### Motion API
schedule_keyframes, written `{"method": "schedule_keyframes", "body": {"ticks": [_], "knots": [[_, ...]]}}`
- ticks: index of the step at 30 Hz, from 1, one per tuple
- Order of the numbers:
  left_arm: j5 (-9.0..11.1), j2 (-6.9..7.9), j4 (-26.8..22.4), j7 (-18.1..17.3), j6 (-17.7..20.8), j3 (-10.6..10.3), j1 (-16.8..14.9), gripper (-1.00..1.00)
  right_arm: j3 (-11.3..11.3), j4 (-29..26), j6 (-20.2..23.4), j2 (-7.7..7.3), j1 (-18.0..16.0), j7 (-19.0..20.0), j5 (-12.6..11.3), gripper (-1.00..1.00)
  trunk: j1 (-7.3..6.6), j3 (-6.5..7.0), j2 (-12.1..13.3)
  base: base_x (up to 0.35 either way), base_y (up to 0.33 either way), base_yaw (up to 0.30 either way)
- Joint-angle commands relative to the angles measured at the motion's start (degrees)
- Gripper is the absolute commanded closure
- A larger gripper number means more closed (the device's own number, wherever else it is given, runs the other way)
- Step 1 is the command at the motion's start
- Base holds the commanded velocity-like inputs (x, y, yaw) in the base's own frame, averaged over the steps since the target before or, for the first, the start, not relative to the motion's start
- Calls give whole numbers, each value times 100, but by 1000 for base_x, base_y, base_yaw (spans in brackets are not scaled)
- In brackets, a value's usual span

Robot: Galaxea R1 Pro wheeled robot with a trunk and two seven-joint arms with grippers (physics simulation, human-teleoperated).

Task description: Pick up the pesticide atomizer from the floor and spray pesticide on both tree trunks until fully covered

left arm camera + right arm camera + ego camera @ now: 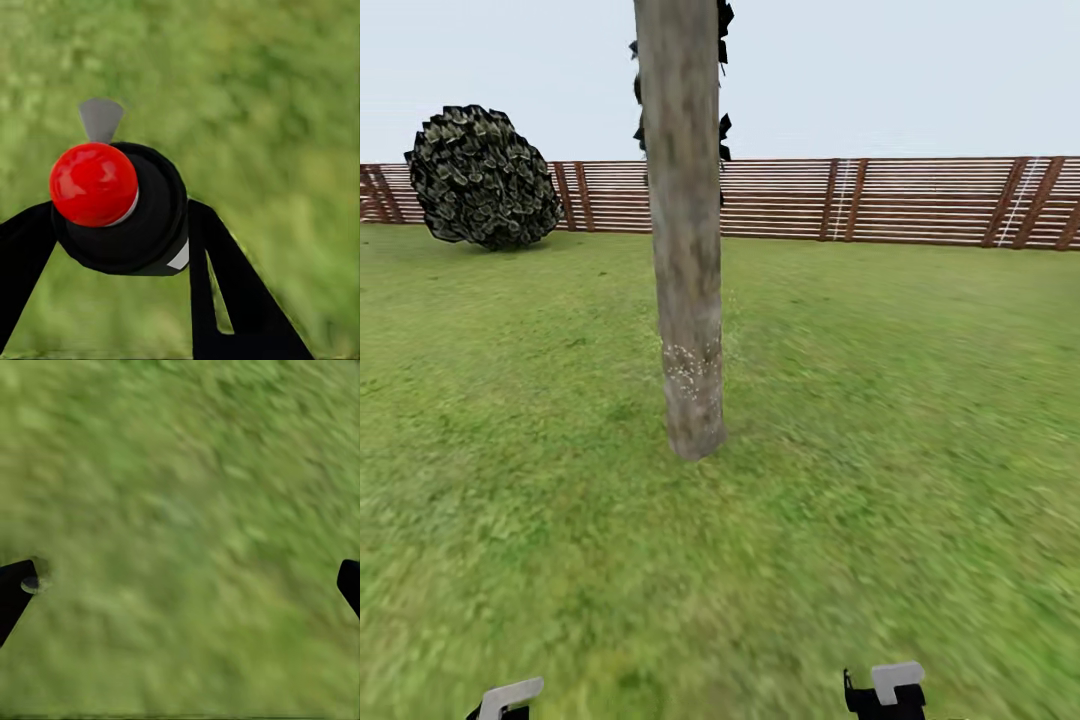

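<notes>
1. The left tool [120,225] is clamped on the pesticide atomizer [120,210], its red cap [94,184] facing the wrist camera over the lawn [285,112].
2. The right tool [180,585] hangs with fingers wide apart, holding nothing.
3. The tree trunk [685,250] stands straight ahead, with pale specks low on its bark.
4. The robot should likely raise the atomizer, aim its nozzle at the trunk, and sweep upward over bare bark.

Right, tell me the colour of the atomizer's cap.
Glossy red cap, best in the left wrist view.
</notes>
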Motion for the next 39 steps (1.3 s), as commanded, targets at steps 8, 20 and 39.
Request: {"method": "schedule_keyframes", "body": {"ticks": [8, 20, 39], "knots": [[35, 0, 0, 6, 0, 5, 1, 100, 0, 0, 0, -1, 0, 0, 0, -100, 0, 0, 0, -316, 75, 281], [36, 0, 0, 9, 0, 10, 3, 100, 0, 0, -2, 0, 0, 0, 0, -100, 0, 0, 0, -215, 250, 281], [36, 5, 0, 7, 0, 10, 4, 100, 0, 0, -9, -4, 0, 0, 0, -100, 0, 0, 0, -8, 304, 281]]}}
